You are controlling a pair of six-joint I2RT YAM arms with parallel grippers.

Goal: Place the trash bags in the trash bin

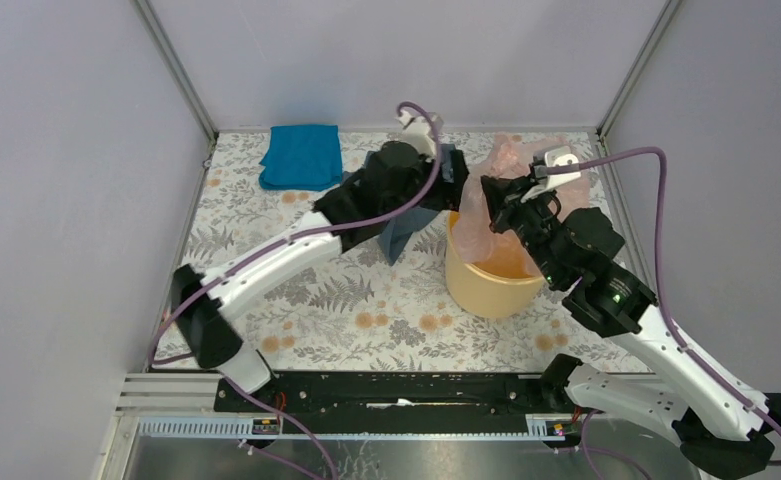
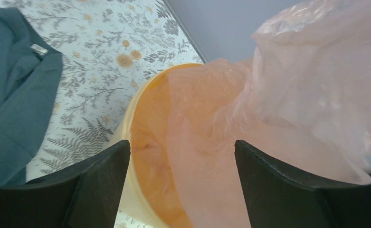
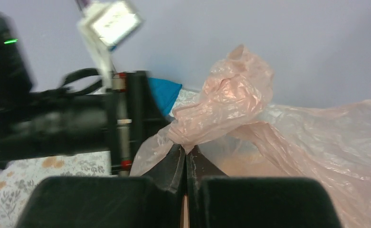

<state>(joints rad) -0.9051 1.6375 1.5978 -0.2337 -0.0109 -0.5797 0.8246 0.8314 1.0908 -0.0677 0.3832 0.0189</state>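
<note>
The right end effector (image 3: 187,154) is pinched tight on a gathered twist of the pale-pink trash bag (image 3: 235,90), holding that bunch up above the far rim of the yellow-orange trash bin (image 1: 486,290). Held high like this, the loose film hangs down from the pinch. Part of it drapes inside the bin against the orange wall, and the rest billows above and behind the rim.

The left end effector (image 2: 181,152) has its fingers spread wide with nothing between them. It looks down at the near side of the bin's mouth, where the bag's edge crosses it. My reading is that it stands ready to catch or push the slack film inward while the right one keeps the top lifted.

The bin stands upright on the floral surface (image 1: 366,300). A grey-blue garment (image 2: 12,95) lies just beside it under the left arm, and a bright blue folded cloth (image 1: 302,155) sits well apart at the far edge. The bag is only partly in.
</note>
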